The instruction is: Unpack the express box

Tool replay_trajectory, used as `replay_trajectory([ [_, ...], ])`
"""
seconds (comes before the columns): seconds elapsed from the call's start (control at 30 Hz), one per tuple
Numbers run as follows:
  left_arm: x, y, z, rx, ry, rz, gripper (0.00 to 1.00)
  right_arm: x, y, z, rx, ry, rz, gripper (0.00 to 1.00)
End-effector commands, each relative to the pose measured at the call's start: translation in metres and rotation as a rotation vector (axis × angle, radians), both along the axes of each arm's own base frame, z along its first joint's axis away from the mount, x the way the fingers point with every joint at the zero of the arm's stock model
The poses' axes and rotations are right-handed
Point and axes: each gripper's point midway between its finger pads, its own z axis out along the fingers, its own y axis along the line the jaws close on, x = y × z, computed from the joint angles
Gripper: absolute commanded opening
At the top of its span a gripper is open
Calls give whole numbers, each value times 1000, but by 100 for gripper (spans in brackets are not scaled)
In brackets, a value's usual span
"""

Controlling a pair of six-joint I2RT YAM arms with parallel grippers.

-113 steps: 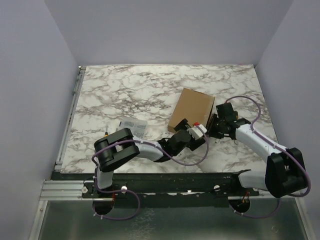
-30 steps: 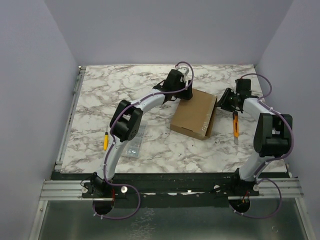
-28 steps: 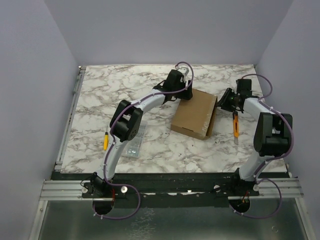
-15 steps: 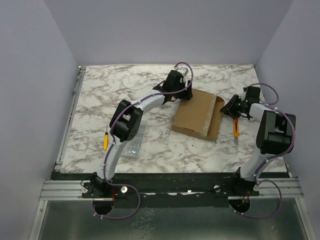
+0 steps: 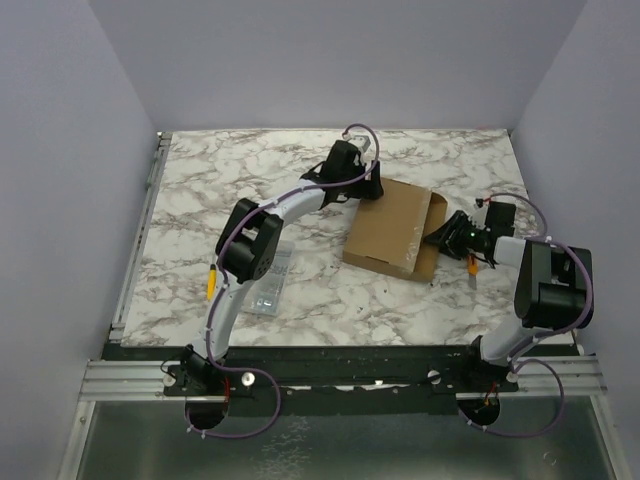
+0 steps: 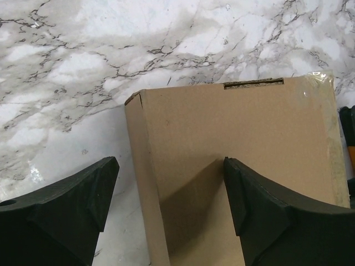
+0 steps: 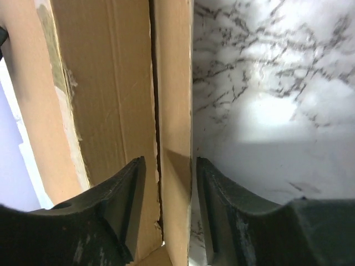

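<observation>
The express box (image 5: 390,225) is a flat brown cardboard mailer lying right of the table's middle. Its right side flap (image 5: 436,238) stands slightly out from the body. My left gripper (image 5: 360,190) hangs over the box's far left corner. In the left wrist view it (image 6: 171,163) is open wide, one finger above the box (image 6: 238,127) top and the other above the marble. My right gripper (image 5: 445,236) is at the box's right side. In the right wrist view it (image 7: 169,162) straddles a thin cardboard wall (image 7: 175,111) with a narrow gap on each side.
A yellow-orange cutter (image 5: 472,268) lies on the marble table (image 5: 230,190) just right of the box, partly under my right arm. A clear organizer case (image 5: 268,282) and an orange-tipped tool (image 5: 210,281) lie at the left near my left arm's elbow. Pale lavender walls enclose the table.
My right gripper shifted a little along the box's right side and its jaws widened. The box's right flap swung outward. My left gripper closed slightly, moving to the box's far left corner.
</observation>
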Motion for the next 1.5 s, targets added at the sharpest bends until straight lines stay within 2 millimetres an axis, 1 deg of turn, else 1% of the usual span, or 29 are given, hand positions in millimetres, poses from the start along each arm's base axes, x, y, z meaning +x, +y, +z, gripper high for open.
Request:
replay_trajectory([
  [0.0, -28, 15, -21, 49, 107, -15, 85, -6, 17, 10, 97, -79, 21, 47],
  [0.03, -30, 15, -17, 45, 99, -18, 86, -11, 20, 8, 108, -82, 20, 44],
  [0.1, -35, 17, -4, 40, 78, -22, 87, -16, 20, 10, 101, -98, 12, 36],
  [0.17, -38, 23, 15, 45, 41, -10, 87, -17, 16, 16, 71, -111, 7, 25],
  [0.23, -40, 36, 40, 55, -13, 31, 87, -16, 10, 29, 18, -122, 6, 9],
  [0.27, -41, 44, 56, 56, -46, 56, 88, -17, 7, 38, -12, -125, 5, 2],
  [0.3, -44, 49, 67, 51, -64, 69, 88, -18, 3, 48, -43, -136, 4, 0],
  [0.33, -49, 52, 80, 39, -80, 70, 89, -25, 0, 56, -76, -116, -2, 0],
  [0.4, -61, 58, 97, 21, -97, 57, 89, -29, -13, 79, -165, -121, -30, 0],
  [0.47, -73, 61, 109, 1, -103, 40, 89, -33, -25, 104, -251, -131, -48, 0],
  [0.53, -85, 62, 117, -23, -96, 15, 89, -37, -31, 130, -314, -141, -43, 0],
  [0.63, -106, 55, 125, -85, -62, -59, 89, -42, -32, 159, -386, -128, -32, 0],
  [0.77, -138, 38, 141, -205, 13, -183, 88, -48, -17, 193, -481, -129, 11, 0],
  [0.8, -146, 35, 148, -232, 22, -199, 88, -49, -13, 199, -509, -122, 24, 0],
  [0.87, -167, 27, 159, -271, 20, -227, 88, -54, 1, 210, -560, -109, 59, 0],
  [0.93, -185, 19, 169, -278, -27, -242, 89, -56, 11, 221, -590, -114, 70, 0],
  [0.97, -191, 17, 173, -275, -45, -237, 89, -57, 17, 225, -594, -119, 75, 0],
  [1.07, -196, 19, 181, -279, -71, -204, 89, -57, 28, 233, -581, -140, 96, 0],
  [1.13, -200, 20, 186, -287, -77, -198, 89, -57, 32, 236, -588, -136, 109, 0],
  [1.27, -207, 25, 201, -307, -106, -192, 88, -56, 43, 246, -609, -151, 134, 0],
  [1.33, -209, 27, 204, -305, -120, -189, 88, -56, 49, 255, -597, -176, 144, 0],
  [1.47, -208, 34, 198, -287, -122, -161, 87, -53, 57, 270, -576, -216, 166, 0],
])
